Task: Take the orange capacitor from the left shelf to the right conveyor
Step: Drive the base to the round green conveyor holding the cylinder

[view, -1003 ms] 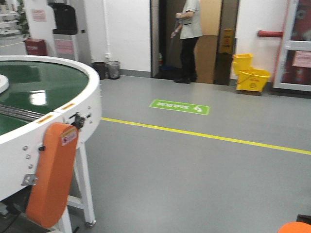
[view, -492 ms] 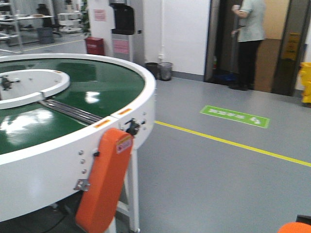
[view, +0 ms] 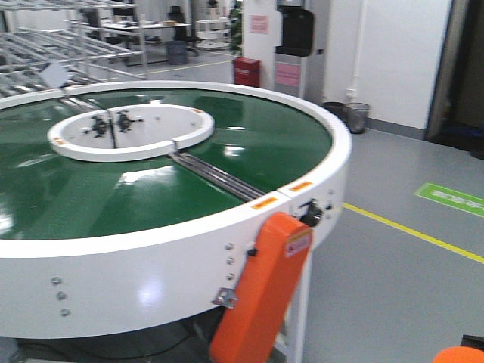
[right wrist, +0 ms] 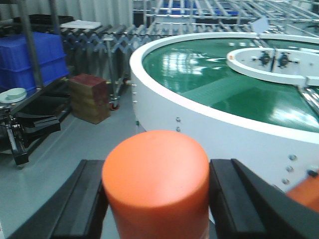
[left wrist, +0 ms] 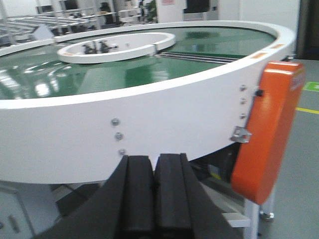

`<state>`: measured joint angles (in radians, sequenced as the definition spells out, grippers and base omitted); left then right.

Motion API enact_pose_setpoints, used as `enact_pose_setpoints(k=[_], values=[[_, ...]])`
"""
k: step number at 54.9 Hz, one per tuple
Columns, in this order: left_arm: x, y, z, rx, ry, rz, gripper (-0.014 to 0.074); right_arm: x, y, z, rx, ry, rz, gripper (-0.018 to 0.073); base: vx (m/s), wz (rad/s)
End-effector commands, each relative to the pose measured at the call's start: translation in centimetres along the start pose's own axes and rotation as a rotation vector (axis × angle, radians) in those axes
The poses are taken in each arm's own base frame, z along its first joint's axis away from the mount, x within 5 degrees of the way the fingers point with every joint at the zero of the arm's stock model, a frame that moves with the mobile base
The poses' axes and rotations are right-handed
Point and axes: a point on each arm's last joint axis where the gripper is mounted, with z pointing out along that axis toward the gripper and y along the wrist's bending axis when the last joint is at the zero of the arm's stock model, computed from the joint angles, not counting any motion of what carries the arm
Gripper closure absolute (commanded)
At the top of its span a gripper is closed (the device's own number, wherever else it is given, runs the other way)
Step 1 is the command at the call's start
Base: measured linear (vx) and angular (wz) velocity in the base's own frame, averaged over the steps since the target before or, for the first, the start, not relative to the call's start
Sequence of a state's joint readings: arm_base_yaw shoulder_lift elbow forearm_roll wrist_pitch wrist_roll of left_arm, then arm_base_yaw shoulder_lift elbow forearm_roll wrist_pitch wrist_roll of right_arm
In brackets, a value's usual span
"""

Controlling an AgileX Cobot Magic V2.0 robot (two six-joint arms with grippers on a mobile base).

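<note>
Now | orange capacitor (right wrist: 155, 174) clamped | guard cover (view: 261, 299), maybe bolted, fronts conveyor (view: 151, 265)

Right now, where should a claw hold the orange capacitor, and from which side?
Hold the orange capacitor on its straight wall, below the rounded top, fingers on opposite sides, as the right claw does; pads would likely slip on the top.

Factory floor — green turntable conveyor (view: 265, 140), roller racks (view: 45, 49), yellow floor line (view: 423, 236).
</note>
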<state>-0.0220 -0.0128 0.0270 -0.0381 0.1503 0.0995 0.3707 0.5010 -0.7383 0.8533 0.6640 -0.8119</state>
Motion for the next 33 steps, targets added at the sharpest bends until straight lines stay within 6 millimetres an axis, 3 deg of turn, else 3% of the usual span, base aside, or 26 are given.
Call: enact_pose_setpoints(k=[1, 17, 33], values=[[0.27, -0.02, 0.08, -0.001, -0.063, -0.005, 0.0602, -1.32, -0.23, -0.25, 0.032, -0.079, 0.009, 0.0232, 0.13, 0.49], [0.27, -0.02, 0.08, -0.001, -0.063, -0.005, 0.0602, -1.32, -0.23, -0.25, 0.032, -0.079, 0.009, 0.0232, 0.13, 0.44], [0.27, -0.02, 0.08, -0.001, -0.063, -0.005, 0.0602, -1.32, -0.23, -0.25, 0.032, -0.079, 0.009, 0.0232, 0.14, 0.21]])
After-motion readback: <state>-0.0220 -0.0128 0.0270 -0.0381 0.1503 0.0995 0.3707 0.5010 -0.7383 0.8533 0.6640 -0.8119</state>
